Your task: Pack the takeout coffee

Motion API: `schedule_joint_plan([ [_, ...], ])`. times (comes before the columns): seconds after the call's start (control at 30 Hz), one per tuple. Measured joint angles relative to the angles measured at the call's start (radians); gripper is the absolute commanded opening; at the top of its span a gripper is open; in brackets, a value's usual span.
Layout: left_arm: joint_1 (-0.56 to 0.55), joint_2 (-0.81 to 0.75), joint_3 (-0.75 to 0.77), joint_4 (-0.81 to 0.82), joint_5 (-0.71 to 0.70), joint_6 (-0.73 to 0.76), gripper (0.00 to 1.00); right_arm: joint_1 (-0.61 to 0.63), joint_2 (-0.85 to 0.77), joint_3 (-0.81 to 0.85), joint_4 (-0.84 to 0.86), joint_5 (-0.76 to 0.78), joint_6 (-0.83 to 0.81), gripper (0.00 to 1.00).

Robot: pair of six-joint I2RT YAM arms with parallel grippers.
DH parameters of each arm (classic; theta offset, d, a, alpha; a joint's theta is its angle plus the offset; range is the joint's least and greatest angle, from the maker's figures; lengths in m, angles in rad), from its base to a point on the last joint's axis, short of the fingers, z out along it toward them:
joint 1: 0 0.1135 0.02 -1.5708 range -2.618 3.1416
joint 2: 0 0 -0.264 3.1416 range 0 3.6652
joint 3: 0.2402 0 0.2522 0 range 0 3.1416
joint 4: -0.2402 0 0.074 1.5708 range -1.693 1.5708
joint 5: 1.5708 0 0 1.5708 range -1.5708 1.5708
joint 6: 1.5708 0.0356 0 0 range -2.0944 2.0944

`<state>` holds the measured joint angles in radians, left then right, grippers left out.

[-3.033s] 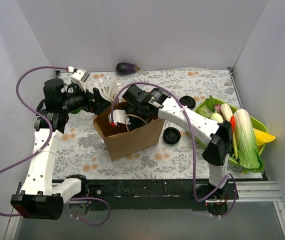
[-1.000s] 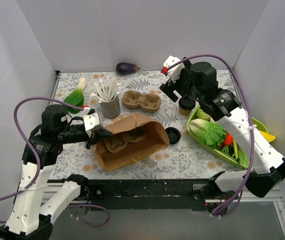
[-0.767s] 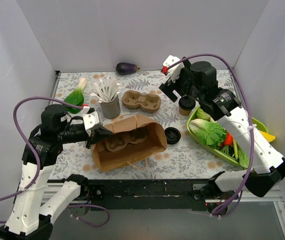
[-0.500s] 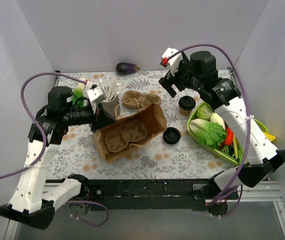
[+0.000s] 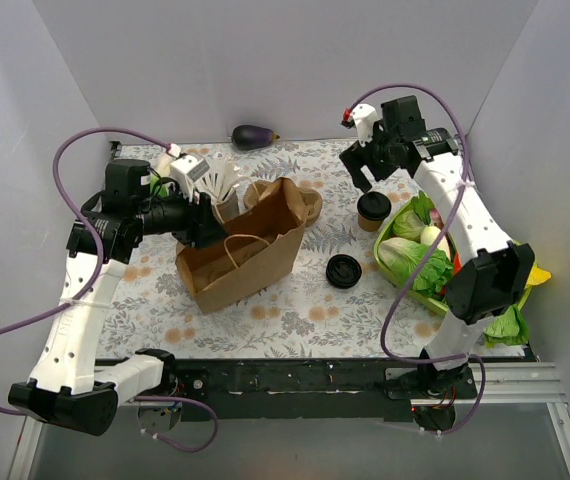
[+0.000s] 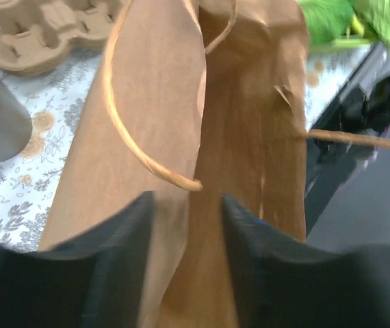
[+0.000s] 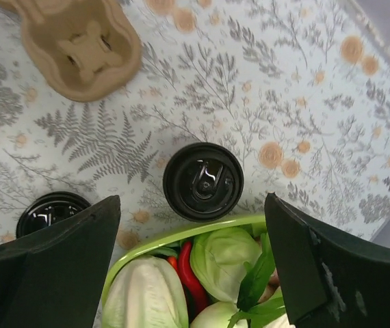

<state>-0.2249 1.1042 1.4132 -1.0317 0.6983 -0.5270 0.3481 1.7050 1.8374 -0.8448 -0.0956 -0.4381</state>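
Observation:
The takeout coffee (image 5: 372, 208), a small tan paper cup with a black lid, stands upright beside the green basket. From above only its lid shows in the right wrist view (image 7: 203, 181). My right gripper (image 5: 361, 168) hangs open above it (image 7: 191, 199), touching nothing. A brown paper bag (image 5: 245, 250) stands upright at centre left. My left gripper (image 5: 208, 222) is partly open at the bag's rim, with the paper wall (image 6: 250, 137) between its fingers (image 6: 113, 273). The bag's inside is partly in view.
A brown two-well carrier (image 5: 308, 202) lies behind the bag (image 7: 79, 44). A grey cup of white sticks (image 5: 223, 192) stands by my left gripper. A loose black lid (image 5: 344, 271) lies on the mat. A green vegetable basket (image 5: 393, 272) sits at right, an eggplant (image 5: 253, 136) at the back.
My left gripper has swung the bag from lying on its side to standing upright. My right gripper has moved well to the right and now hangs over the lidded cup.

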Motion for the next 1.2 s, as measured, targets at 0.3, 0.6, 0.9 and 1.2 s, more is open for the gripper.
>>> schedule_joint_plan([
  [0.3, 0.053, -0.003, 0.008, 0.068, -0.09, -0.047, 0.66, -0.039, 0.166, 0.013, -0.039, 0.095, 0.062, 0.95],
  [0.6, 0.08, -0.029, 0.013, 0.095, -0.116, -0.05, 0.68, -0.055, 0.245, 0.044, -0.052, 0.135, 0.095, 0.93],
  [0.9, 0.087, -0.039, 0.013, 0.1, -0.116, -0.051, 0.68, -0.092, 0.279, 0.044, -0.06, 0.122, 0.112, 0.9],
  [1.2, 0.099, -0.04, 0.01, 0.116, -0.114, -0.058, 0.68, -0.106, 0.286, 0.013, -0.08, 0.072, 0.126, 0.9],
])
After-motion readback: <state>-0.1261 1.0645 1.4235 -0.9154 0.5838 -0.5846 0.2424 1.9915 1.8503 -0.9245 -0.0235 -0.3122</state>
